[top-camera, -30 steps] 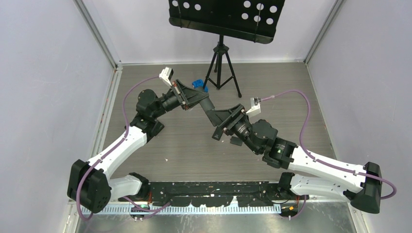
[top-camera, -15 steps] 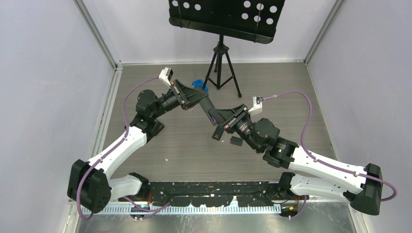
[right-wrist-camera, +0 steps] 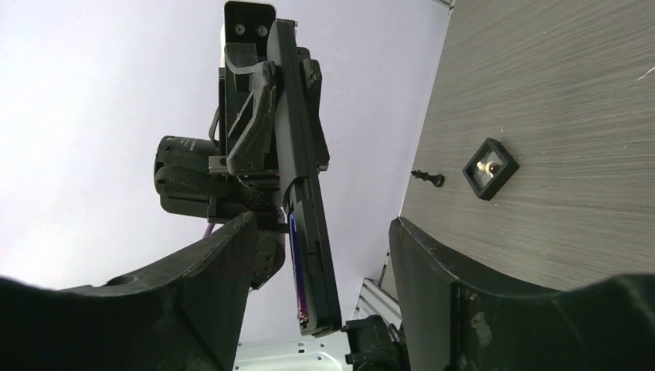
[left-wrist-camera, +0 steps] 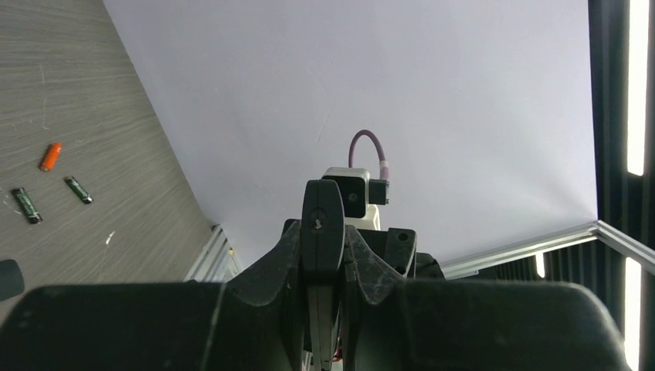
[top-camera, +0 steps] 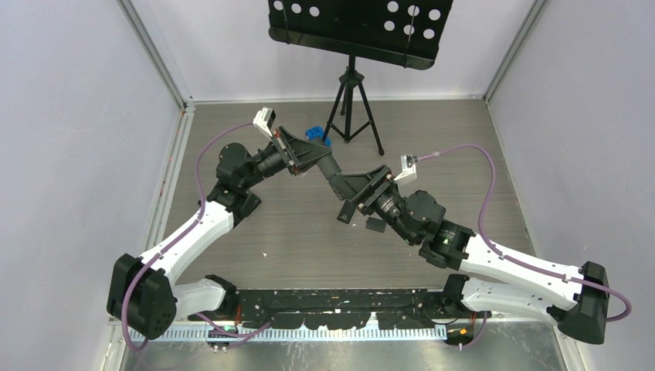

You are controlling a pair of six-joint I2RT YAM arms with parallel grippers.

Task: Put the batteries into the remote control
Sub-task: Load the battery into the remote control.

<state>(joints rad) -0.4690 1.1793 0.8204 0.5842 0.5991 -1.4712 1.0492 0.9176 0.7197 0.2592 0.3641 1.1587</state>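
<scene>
My left gripper [top-camera: 323, 164] is shut on the slim black remote control [top-camera: 334, 179] and holds it in the air, edge-on in the left wrist view [left-wrist-camera: 322, 212]. My right gripper [top-camera: 349, 202] is open, its fingers either side of the remote's free end [right-wrist-camera: 309, 232] without touching it. A purple battery [right-wrist-camera: 295, 267] sits in the remote's open compartment. An orange battery [left-wrist-camera: 50, 156] and two dark green batteries [left-wrist-camera: 25, 205] [left-wrist-camera: 78, 189] lie loose on the table.
A small black flat piece [top-camera: 376, 224] lies on the table under the right wrist. A black square block [right-wrist-camera: 490, 168] and a small black chess piece lie nearby. A blue object [top-camera: 315, 133] and a tripod stand [top-camera: 353, 108] are behind.
My right wrist has turned and shifted slightly beside the remote's free end, staying open. The left arm has held the remote still.
</scene>
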